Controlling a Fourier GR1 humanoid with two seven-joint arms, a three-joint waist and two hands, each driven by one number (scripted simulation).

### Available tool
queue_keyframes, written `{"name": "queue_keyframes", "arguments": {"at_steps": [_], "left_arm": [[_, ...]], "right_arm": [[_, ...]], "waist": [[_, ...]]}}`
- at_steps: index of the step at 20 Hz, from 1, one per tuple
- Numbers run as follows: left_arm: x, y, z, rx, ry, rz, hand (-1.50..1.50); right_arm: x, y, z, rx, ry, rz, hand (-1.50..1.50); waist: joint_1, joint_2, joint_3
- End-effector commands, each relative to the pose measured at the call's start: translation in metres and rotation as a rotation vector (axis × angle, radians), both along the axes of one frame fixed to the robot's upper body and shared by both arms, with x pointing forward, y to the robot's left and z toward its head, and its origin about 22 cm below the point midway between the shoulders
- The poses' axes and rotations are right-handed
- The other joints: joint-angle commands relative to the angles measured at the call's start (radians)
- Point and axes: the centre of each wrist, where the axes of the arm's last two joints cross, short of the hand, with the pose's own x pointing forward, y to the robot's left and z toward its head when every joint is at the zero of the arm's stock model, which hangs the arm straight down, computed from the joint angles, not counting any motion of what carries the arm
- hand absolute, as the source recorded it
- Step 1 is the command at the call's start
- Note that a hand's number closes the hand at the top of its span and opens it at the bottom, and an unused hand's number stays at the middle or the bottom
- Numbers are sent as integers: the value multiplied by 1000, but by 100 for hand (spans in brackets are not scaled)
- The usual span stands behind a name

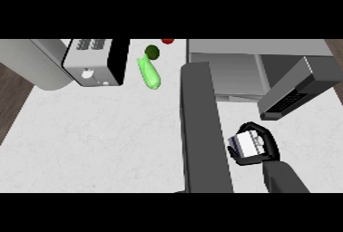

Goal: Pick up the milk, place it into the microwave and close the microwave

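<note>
Curling round the milk (245, 144), the right hand (268, 147) shows at the lower right, its forearm (282, 177) coming up from the bottom edge. Black fingers wrap over the carton's top and right side and the thumb sits under it, so the hand is closed on the carton. Only the carton's pale face shows, on the hand's left. Whether the milk touches the counter (100, 145) cannot be told.

Just left of the hand, apart from it, a long dark grey slab runs up the view, seemingly the open door (201, 131). Hand and milk lie between this door and the right edge, in front of the microwave (231, 72) and outside it. A dark keypad panel (289, 99) slants just beyond the fingers.

Farther off, left of the door, a green vegetable (149, 73) lies on the counter, with a dark green ball (153, 51) and a red thing (167, 41) behind it. A white and black appliance (97, 63) stands at the far left.
</note>
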Motion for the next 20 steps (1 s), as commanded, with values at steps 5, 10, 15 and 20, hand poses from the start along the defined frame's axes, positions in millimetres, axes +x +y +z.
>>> {"name": "queue_keyframes", "arguments": {"at_steps": [5, 10, 15, 20], "left_arm": [[-7, -1, 17, -33, -44, -34, -150], [10, 2, 22, -12, -44, -28, -150], [6, 0, 2, -26, -44, -53, -150], [2, 13, 10, -8, -48, -66, -150]], "right_arm": [[46, 34, 28, -55, -132, -41, 150], [79, 15, 61, -69, -129, -53, 150], [108, 4, 96, -106, -107, -69, 150], [119, 13, 107, -160, -104, -90, 150]], "waist": [[1, -2, -2], [-1, 5, -1], [26, 12, 0], [43, 17, 0]]}}
